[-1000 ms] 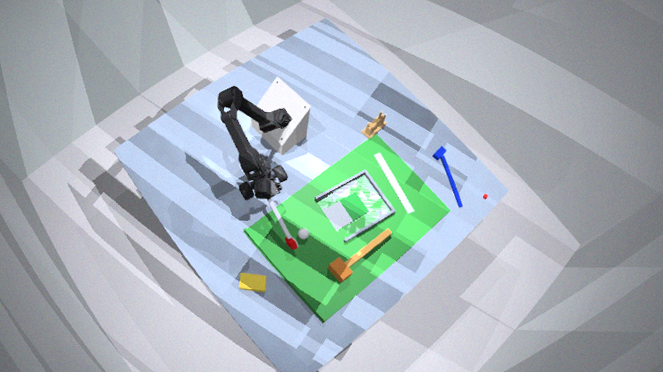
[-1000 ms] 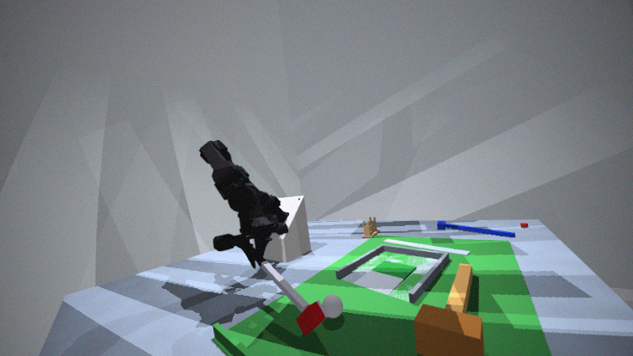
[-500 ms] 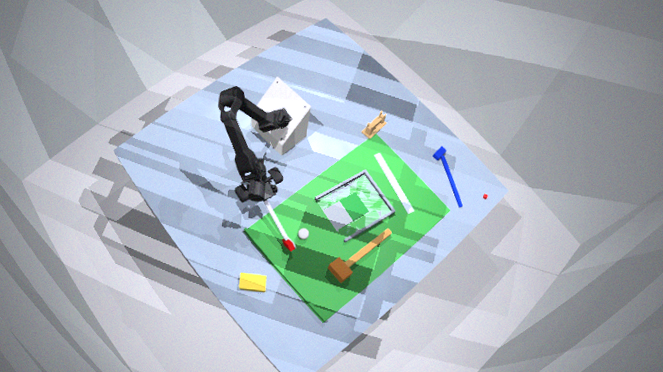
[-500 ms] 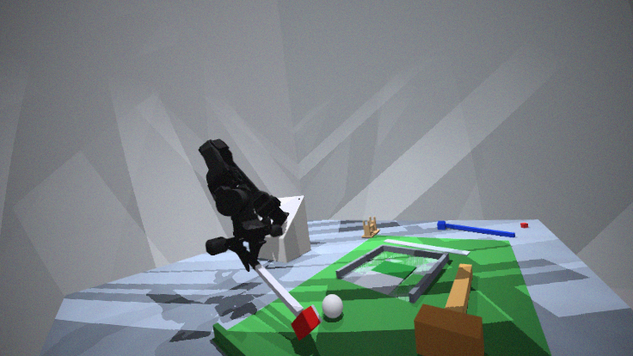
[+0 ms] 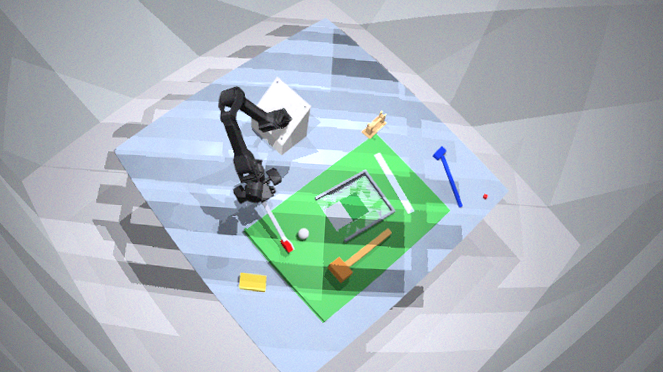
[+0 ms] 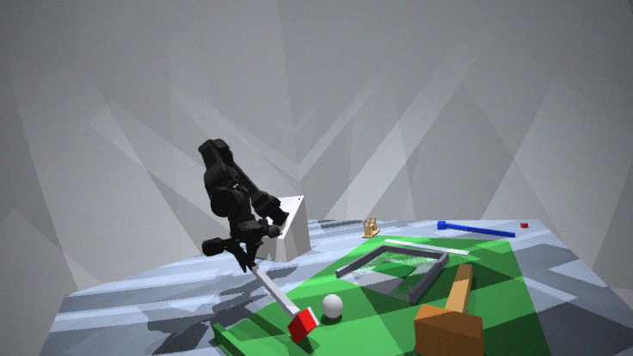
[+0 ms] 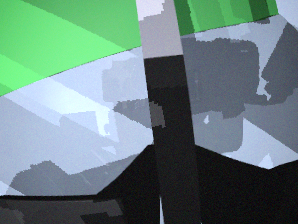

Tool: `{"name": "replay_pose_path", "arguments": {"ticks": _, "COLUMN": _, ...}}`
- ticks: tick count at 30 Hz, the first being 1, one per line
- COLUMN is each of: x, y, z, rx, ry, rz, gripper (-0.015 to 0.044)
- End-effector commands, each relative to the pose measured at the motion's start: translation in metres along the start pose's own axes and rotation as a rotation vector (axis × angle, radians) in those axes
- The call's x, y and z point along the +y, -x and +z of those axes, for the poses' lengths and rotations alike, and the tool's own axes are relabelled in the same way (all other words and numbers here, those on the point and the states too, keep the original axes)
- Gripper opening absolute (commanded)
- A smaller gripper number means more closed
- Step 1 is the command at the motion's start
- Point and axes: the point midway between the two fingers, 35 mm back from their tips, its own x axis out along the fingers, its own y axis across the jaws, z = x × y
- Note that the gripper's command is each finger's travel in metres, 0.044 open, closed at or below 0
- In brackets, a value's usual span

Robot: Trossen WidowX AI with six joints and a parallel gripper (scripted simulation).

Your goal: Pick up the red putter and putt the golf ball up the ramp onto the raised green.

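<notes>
Hand (image 6: 246, 260) is closed tight on the upper end of the red-headed putter with pale grey shaft (image 6: 278, 294); grip is high on the shaft, probably so the red head (image 5: 286, 245) hangs low over the flat green mat (image 5: 313, 279). Shaft slopes down toward the near side. White golf ball (image 6: 332, 305) sits on the mat just right of the head, apart from it, which suits a strike rightward to the grey-walled raised green (image 6: 394, 267). Large wooden mallet (image 6: 449, 316) lies near right. Pale blue streaked table (image 5: 182, 145) carries everything; grey faceted walls surround it, patchy shadows throughout.
</notes>
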Motion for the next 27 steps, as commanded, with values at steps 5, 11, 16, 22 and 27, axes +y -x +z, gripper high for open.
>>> {"name": "replay_pose_path", "arguments": {"ticks": 5, "x": 0.063, "y": -0.004, "z": 0.009, "rx": 0.009, "ry": -0.008, "rz": 0.030, "gripper": 0.0000}}
{"name": "replay_pose_path", "arguments": {"ticks": 11, "x": 0.124, "y": -0.001, "z": 0.003, "rx": 0.003, "ry": -0.004, "rz": 0.014, "gripper": 0.0000}}
{"name": "replay_pose_path", "arguments": {"ticks": 16, "x": 0.136, "y": 0.000, "z": 0.000, "rx": -0.002, "ry": -0.003, "rz": 0.005, "gripper": 0.0000}}
{"name": "replay_pose_path", "arguments": {"ticks": 22, "x": 0.138, "y": 0.019, "z": 0.002, "rx": -0.001, "ry": -0.003, "rz": 0.010, "gripper": 0.0000}}
{"name": "replay_pose_path", "arguments": {"ticks": 27, "x": 0.138, "y": 0.043, "z": 0.001, "rx": -0.001, "ry": -0.003, "rz": 0.011, "gripper": 0.0000}}
